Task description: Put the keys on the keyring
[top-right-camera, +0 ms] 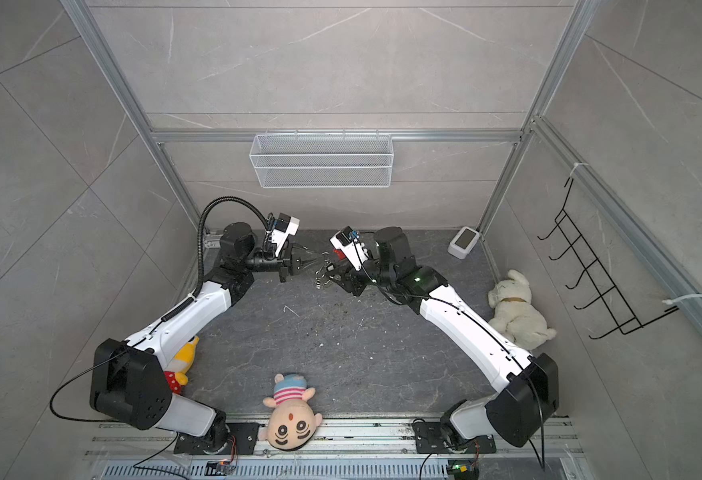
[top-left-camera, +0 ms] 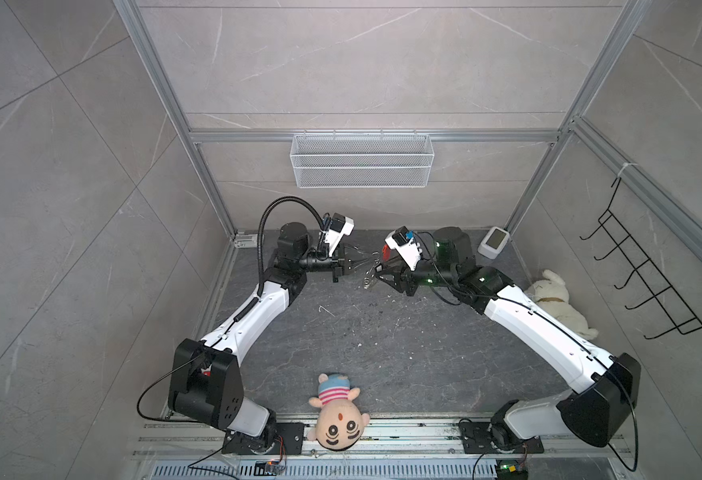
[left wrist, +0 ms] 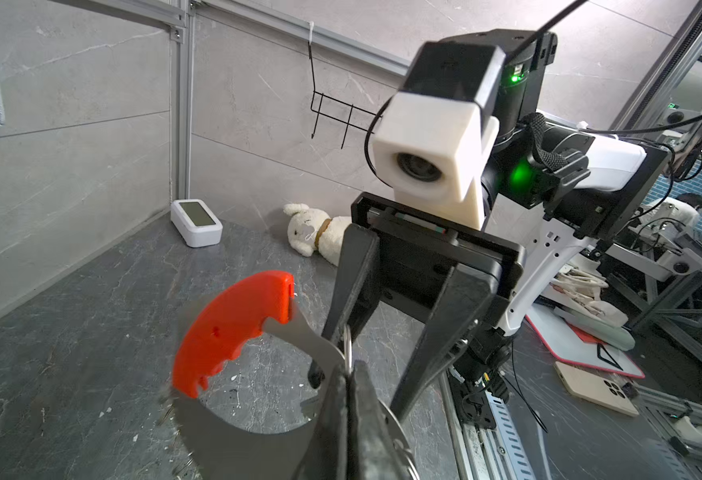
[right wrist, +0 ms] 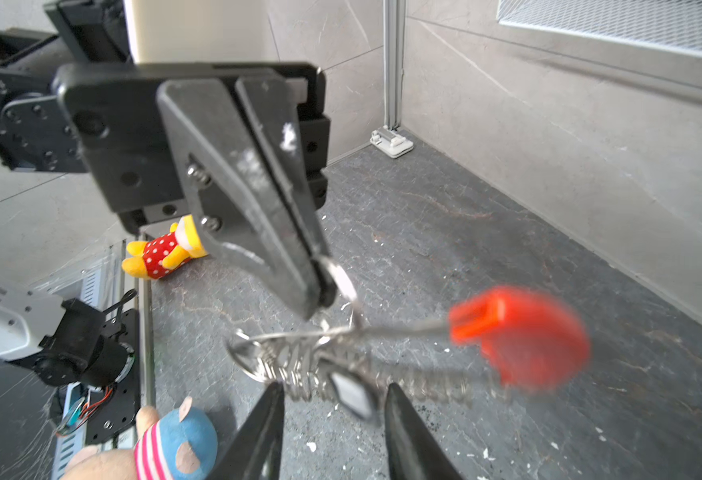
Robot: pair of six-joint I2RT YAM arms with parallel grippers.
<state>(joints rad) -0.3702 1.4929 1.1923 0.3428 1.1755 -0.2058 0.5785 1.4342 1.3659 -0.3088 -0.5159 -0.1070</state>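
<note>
The keyring (right wrist: 341, 336), a metal loop strung with small silver rings and one red segment (right wrist: 520, 336), hangs in the air between both arms, blurred. My left gripper (left wrist: 349, 365) is shut on its metal at the top, as the right wrist view also shows (right wrist: 320, 291). A key (right wrist: 351, 395) with a dark head dangles among the rings. My right gripper (right wrist: 334, 388) is open, one finger (right wrist: 258, 436) on each side of that key without touching it. In both top views the keyring (top-left-camera: 376, 259) (top-right-camera: 324, 266) sits between the two grippers (top-left-camera: 366, 262) (top-left-camera: 378, 275).
A striped-shirt doll (top-left-camera: 337, 415) lies at the front edge, a white plush dog (top-left-camera: 557, 299) under the right arm, a yellow plush (top-right-camera: 183, 361) under the left arm. A white device (top-left-camera: 494, 242) stands at the back right. A bent white wire (top-left-camera: 325, 309) lies on the floor.
</note>
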